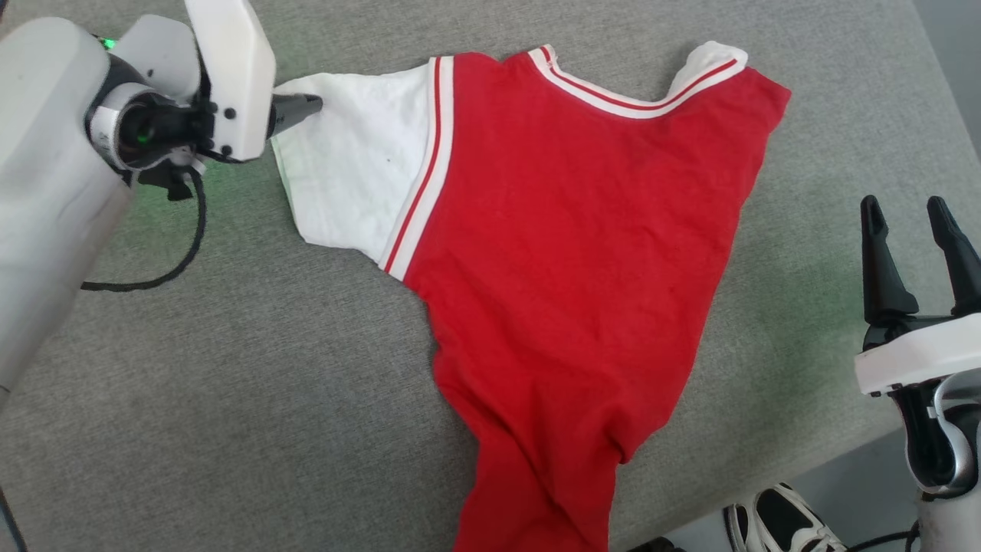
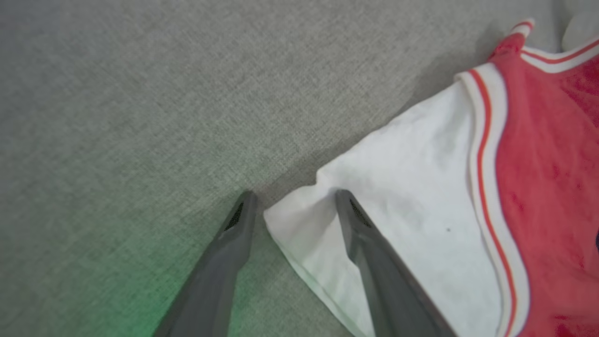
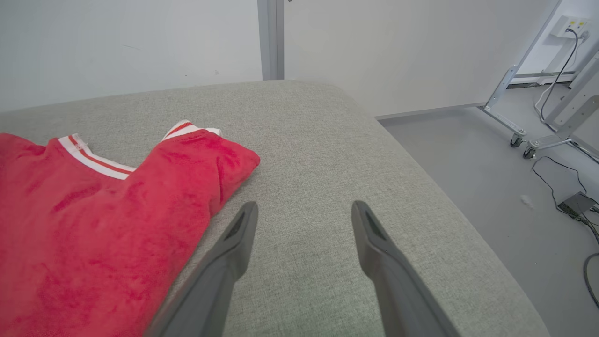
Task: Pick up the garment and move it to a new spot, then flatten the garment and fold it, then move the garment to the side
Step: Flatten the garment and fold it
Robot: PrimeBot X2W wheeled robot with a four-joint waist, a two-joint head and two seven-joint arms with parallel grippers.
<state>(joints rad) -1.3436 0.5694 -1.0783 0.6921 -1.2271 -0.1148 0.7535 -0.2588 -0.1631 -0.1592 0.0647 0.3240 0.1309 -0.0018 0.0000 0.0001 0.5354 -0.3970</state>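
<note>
The garment, red with a white sleeve and striped white trim, lies spread on the grey fabric surface. Its lower end hangs over the near edge. My left gripper is at the sleeve's outer corner. In the left wrist view that gripper is open, its jaws straddling the sleeve corner, with one finger lying on the white cloth. My right gripper stands open to the right of the garment, apart from it. In the right wrist view it hovers over bare surface beside the red shoulder.
A black cable loops from my left wrist onto the surface. The surface ends at the right and near edges; a shoe stands on the floor below. A wheeled metal frame and cables sit on the floor at right.
</note>
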